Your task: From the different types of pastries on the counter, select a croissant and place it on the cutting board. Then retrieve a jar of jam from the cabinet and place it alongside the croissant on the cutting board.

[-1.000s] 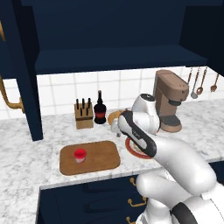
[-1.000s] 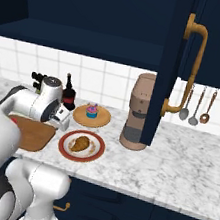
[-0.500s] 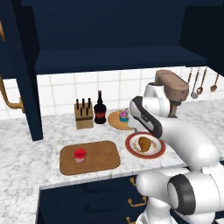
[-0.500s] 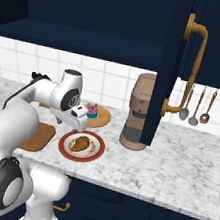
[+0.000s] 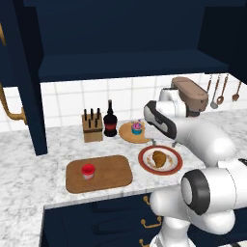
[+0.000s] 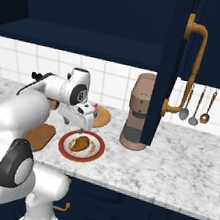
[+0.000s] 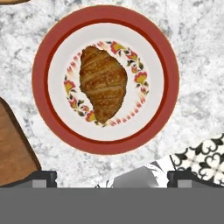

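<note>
Croissant step in hand — gripper hangs spread wide, empty, above the croissant on its red-rimmed plate. Next: descend, pinch it, carry left to the cutting board.

We note a white tile wall behind the marbled bench. Navy drawers with gold pulls run below it. A knife block and a dark bottle stand side by side against the tiles. A brown coffee machine stands near the wall, and further to its right we see utensils hanging on the tiles. A patterned floor shows past the bench edge. Light is even, shadows soft.
</note>
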Available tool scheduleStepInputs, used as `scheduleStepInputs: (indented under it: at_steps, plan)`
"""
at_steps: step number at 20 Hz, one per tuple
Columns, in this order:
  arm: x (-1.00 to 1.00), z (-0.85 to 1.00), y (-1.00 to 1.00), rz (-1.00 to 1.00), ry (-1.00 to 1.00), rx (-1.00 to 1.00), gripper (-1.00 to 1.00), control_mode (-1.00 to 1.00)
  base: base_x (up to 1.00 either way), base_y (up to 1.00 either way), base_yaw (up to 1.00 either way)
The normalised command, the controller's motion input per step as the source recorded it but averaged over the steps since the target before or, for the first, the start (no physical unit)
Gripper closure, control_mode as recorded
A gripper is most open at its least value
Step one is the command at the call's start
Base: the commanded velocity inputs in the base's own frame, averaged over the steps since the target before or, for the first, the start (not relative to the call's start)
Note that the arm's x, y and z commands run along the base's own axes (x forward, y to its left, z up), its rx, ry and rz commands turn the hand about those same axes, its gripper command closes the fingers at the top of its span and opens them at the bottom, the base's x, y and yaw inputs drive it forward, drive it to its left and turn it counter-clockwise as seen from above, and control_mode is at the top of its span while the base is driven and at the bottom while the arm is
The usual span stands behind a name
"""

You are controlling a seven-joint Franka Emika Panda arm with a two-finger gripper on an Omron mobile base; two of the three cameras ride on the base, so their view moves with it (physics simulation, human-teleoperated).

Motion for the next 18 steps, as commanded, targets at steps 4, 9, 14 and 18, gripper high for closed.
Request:
scheduleStepInputs:
  at_steps: [4,9,14,18]
  plan:
    - [0.22,0.0,-0.06,-0.06,0.0,-0.04,-1.0,-1.0,0.0,0.0,0.0]
    - [0.08,-0.01,-0.1,-0.09,0.0,-0.04,-1.0,-1.0,0.0,0.0,0.0]
    - [0.32,-0.03,0.0,-0.16,0.0,-0.02,-1.0,-1.0,0.0,0.0,0.0]
    - [0.2,-0.16,0.0,-0.16,0.0,-0.02,-1.0,-1.0,0.0,0.0,0.0]
